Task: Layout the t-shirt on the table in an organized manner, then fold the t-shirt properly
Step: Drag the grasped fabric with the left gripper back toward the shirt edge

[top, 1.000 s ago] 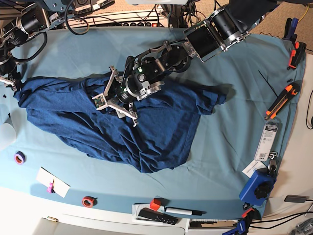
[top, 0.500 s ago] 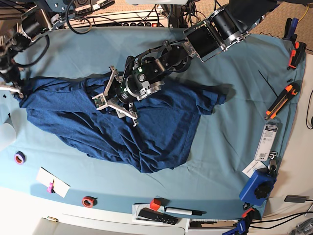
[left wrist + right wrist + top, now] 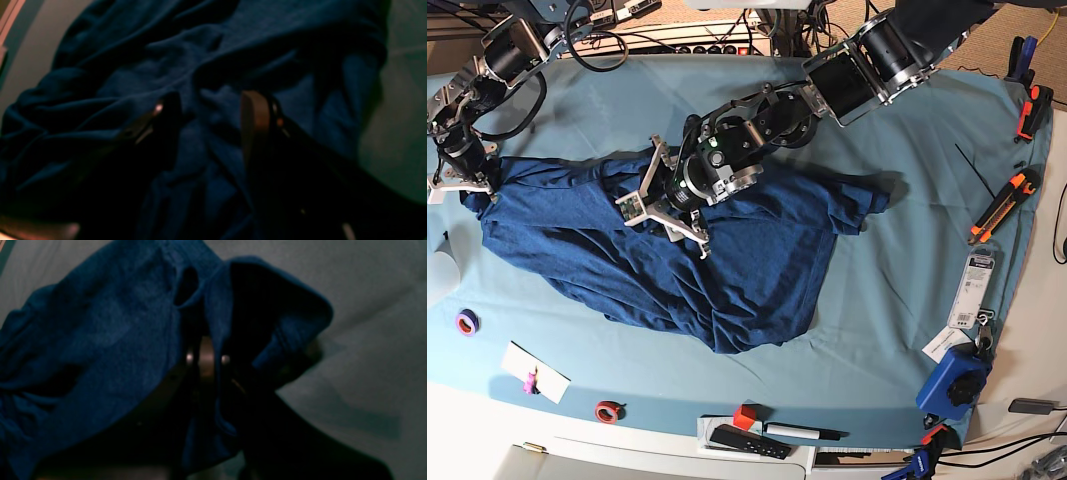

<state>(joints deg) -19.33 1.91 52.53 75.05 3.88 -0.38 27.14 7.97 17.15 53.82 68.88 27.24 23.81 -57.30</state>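
Counting one t-shirt (image 3: 677,260), rumpled centre-left on one teal bench (image 3: 907,150); two grippers. Right gripper (image 3: 467,178), far left, pinched on shirt edge, cloth between its jaws only in wrist view. Left gripper (image 3: 662,210), centre, partly open above fabric.

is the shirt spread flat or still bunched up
Bunched. The shirt lies crumpled on the table, with folds and wrinkles across it and its bottom edge lying loosely spread out.
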